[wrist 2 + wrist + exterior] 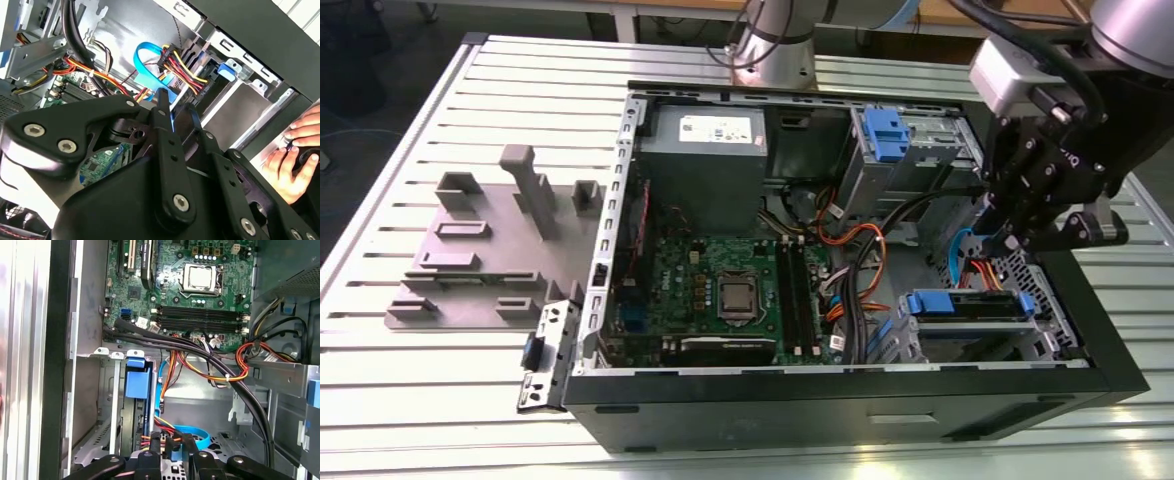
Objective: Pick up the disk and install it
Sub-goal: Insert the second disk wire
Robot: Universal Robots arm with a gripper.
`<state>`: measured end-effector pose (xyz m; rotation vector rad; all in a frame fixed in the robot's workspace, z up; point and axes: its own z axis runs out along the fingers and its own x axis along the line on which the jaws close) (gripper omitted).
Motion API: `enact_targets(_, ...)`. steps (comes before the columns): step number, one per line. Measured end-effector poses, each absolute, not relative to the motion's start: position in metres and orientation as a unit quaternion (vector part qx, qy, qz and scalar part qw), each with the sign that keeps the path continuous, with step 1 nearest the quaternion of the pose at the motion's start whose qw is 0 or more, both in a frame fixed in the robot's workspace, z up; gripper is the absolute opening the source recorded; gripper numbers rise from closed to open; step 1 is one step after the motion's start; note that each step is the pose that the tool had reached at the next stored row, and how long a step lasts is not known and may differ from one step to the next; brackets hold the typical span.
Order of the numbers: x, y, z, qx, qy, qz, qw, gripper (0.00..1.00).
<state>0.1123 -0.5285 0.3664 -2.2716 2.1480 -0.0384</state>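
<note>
The disk (970,305), framed by blue rails, sits in the lower drive bay at the exterior view's right of the open computer case (854,400). Its blue end tab (136,382) shows in the first wrist view, and the same tab (227,69) in the second wrist view. My gripper (1010,238) hangs just above that bay among the cables. Its black fingers (162,107) stand a little apart with nothing held, and a blue cable (147,55) runs behind them. In the first wrist view the gripper (171,442) is beside the bay.
The motherboard (720,290) covers part of the case floor, with red, orange and black cables (847,250) beside the gripper. A grey power supply (704,140) and an upper bay with a blue bracket (886,135) stand at the back. A grey fixture (480,250) lies outside. A person's hand (292,155) rests by the case.
</note>
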Motion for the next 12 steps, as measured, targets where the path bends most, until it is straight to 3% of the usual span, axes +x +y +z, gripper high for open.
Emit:
enact_targets(9,0.1123,-0.5282,0.3570,-0.734,0.679,-0.013,0.006,0.30)
enact_targets(11,0.1124,-0.5282,0.3561,-0.735,0.678,-0.013,0.006,0.17)
enact_targets(12,0.1124,-0.5282,0.3559,-0.736,0.677,-0.013,0.006,0.17)
